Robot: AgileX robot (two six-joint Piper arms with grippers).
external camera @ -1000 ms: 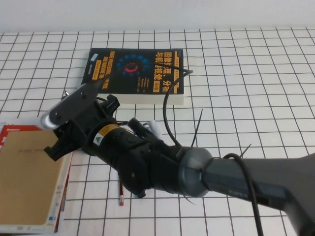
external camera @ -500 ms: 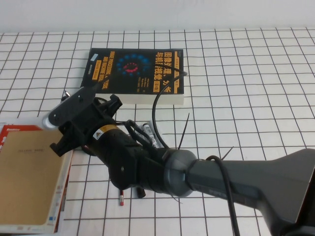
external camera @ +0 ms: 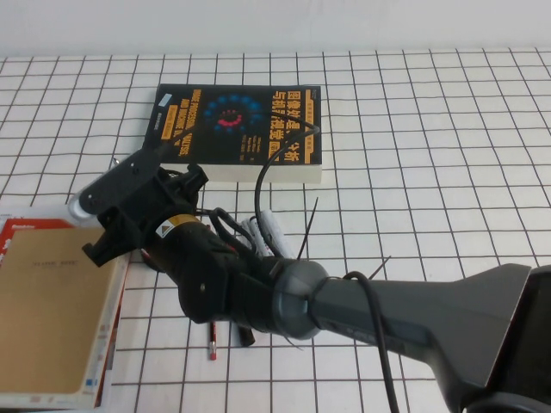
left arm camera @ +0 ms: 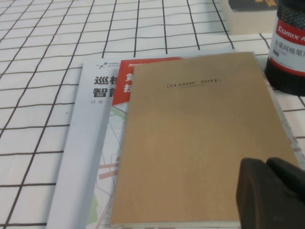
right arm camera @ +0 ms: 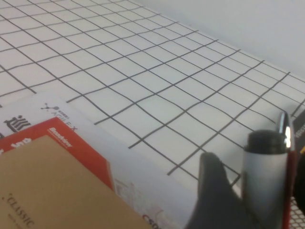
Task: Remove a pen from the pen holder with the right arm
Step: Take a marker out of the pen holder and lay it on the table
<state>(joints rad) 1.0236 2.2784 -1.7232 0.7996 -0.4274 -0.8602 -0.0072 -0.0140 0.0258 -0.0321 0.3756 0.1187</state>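
In the high view my right arm reaches across to the left, and its gripper (external camera: 108, 241) hangs over the spot beside the brown notebook (external camera: 52, 318), hiding the pen holder. In the left wrist view the black mesh pen holder (left arm camera: 288, 52) stands next to the notebook's corner. In the right wrist view a silver pen (right arm camera: 267, 181) with a black cap and red clip stands upright between the open fingers of my right gripper (right arm camera: 259, 167), close against one black finger (right arm camera: 214, 195). My left gripper (left arm camera: 267, 164) hovers low in front of the notebook (left arm camera: 200, 133), fingers together and empty.
A dark book (external camera: 237, 129) lies behind the arm. A white pen (external camera: 267, 231) and a red pencil (external camera: 211, 340) lie on the gridded table (external camera: 430, 172) under the arm. A red booklet (left arm camera: 128, 76) and a white leaflet (left arm camera: 90, 109) lie under the notebook.
My right arm has slid a little to the left and its wrist has dipped slightly over the holder. More of the white pen on the table came into view behind it.
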